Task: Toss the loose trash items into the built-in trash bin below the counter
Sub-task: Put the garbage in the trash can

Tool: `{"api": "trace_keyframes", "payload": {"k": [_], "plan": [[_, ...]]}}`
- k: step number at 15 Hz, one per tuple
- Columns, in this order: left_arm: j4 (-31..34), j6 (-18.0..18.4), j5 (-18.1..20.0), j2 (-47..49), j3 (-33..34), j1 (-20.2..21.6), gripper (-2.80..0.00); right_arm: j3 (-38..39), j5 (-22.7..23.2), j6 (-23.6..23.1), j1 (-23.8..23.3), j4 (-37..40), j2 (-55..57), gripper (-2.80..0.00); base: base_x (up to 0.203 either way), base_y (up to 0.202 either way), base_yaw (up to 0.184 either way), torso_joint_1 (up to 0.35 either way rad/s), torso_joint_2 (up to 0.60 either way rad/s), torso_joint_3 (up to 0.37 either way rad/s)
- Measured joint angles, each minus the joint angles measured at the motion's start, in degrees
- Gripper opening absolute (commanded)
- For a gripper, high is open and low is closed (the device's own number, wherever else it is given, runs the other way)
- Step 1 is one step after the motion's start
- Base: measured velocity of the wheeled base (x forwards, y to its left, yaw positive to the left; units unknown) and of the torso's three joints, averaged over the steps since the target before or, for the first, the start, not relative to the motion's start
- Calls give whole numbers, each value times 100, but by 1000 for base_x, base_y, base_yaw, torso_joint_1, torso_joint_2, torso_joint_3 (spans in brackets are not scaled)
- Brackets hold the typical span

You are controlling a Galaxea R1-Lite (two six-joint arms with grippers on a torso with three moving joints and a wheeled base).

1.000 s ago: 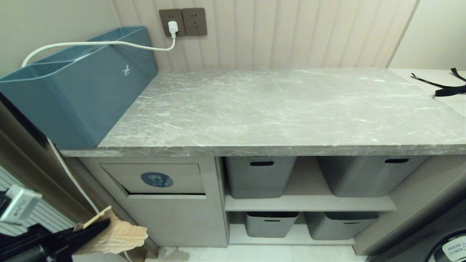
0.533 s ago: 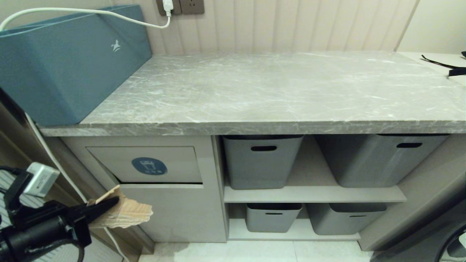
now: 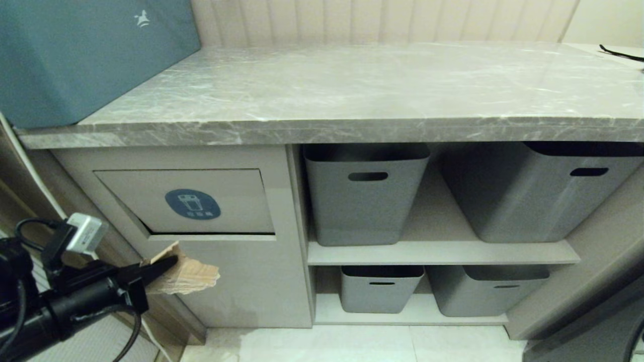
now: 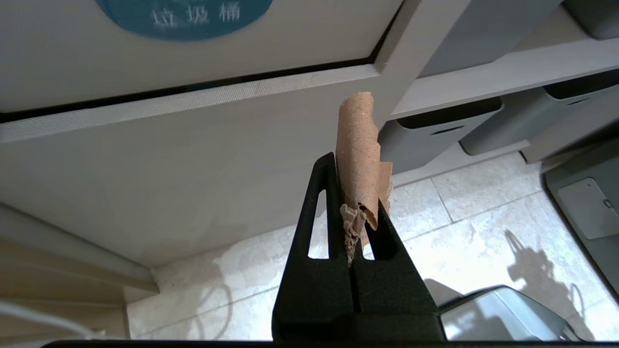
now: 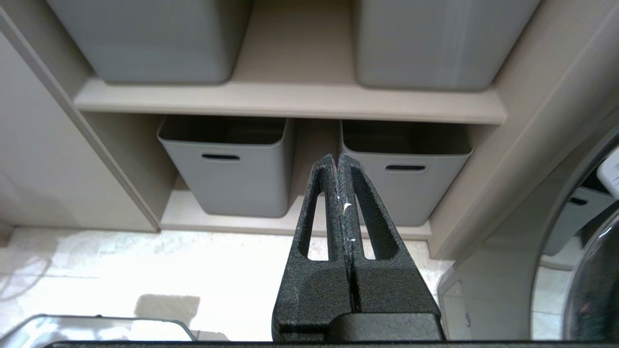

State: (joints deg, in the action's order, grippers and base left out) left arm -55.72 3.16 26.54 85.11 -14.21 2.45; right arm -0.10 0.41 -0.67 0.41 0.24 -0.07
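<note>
Torn brown cardboard scrap [image 3: 186, 275] pinched in left gripper [image 3: 166, 262], jaws clamped on it, low before beige cabinet front just below tilting flap [image 3: 221, 196] with blue oval sticker [image 3: 192, 204]. Right gripper [image 5: 337, 162] closed, empty, facing lower grey baskets [image 5: 227, 164]

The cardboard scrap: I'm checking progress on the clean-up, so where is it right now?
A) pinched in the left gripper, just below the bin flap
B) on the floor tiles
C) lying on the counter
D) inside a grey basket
A: the left gripper is shut on the cardboard scrap, holding it in front of the cabinet just under the flap with the blue sticker.
</note>
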Motion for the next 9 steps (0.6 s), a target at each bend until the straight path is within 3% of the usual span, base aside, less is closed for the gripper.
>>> {"api": "trace_keyframes", "payload": {"k": [5, 9], "plan": [[-703, -170, 22, 745, -405, -2, -280, 0, 0, 1, 0, 2, 0, -280, 0, 0, 0, -97, 353, 247], [-729, -835, 35, 618, -794, -153, -280, 0, 0, 7, 0, -6, 0, -280, 0, 0, 0, -10, 42, 27]]}}
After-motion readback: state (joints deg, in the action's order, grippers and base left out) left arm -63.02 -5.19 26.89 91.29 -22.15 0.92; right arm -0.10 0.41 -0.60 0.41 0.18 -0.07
